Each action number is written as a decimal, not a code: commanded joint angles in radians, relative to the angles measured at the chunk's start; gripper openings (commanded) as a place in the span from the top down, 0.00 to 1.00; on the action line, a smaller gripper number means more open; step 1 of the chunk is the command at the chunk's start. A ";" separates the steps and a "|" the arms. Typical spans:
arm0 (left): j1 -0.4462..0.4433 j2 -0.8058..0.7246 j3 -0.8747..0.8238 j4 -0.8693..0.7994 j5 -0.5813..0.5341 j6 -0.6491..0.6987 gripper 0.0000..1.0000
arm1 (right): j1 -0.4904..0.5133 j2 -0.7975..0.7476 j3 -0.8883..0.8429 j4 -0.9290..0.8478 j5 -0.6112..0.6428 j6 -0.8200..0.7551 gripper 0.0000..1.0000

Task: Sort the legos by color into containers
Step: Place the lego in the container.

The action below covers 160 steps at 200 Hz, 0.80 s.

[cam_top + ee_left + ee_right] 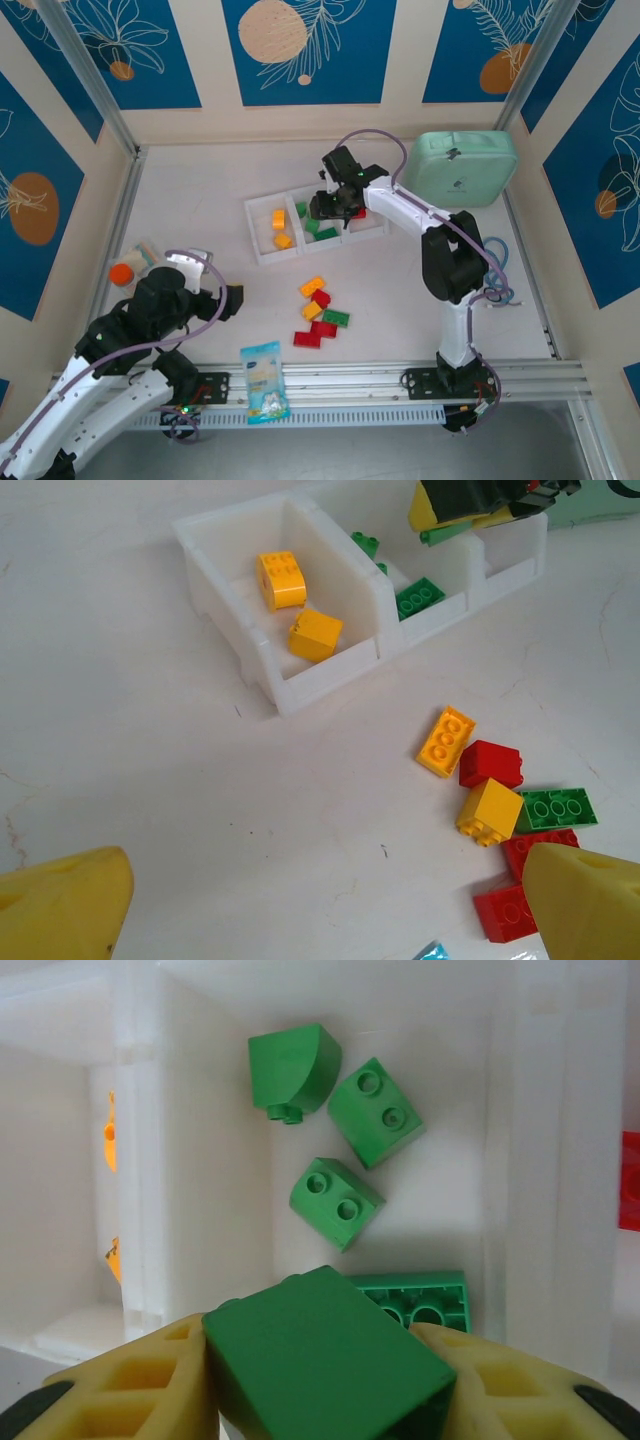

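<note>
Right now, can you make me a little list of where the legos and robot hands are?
Tray: white tray, three compartments in a row
Left compartment: two yellow bricks
Middle compartment: green bricks
Right gripper: shut on a green brick, over the middle compartment
Left gripper: open, empty
Table: loose bricks, red, yellow, green

Odd items on the white surface (200, 190)
A mint-green case (465, 168) sits at the far right corner; a blue-and-white packet (264, 381) lies at the near edge; an orange item (122, 273) rests at the left.
</note>
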 commanded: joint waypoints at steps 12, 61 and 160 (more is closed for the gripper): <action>0.010 0.009 -0.011 0.017 0.014 0.017 0.01 | 0.002 0.030 0.030 0.003 -0.078 0.011 0.55; 0.009 0.017 -0.012 0.019 0.015 0.015 0.00 | 0.002 0.036 -0.007 0.029 -0.099 0.035 0.50; 0.010 0.023 -0.014 0.022 0.031 0.007 0.01 | -0.008 0.035 -0.039 0.051 -0.132 0.056 0.42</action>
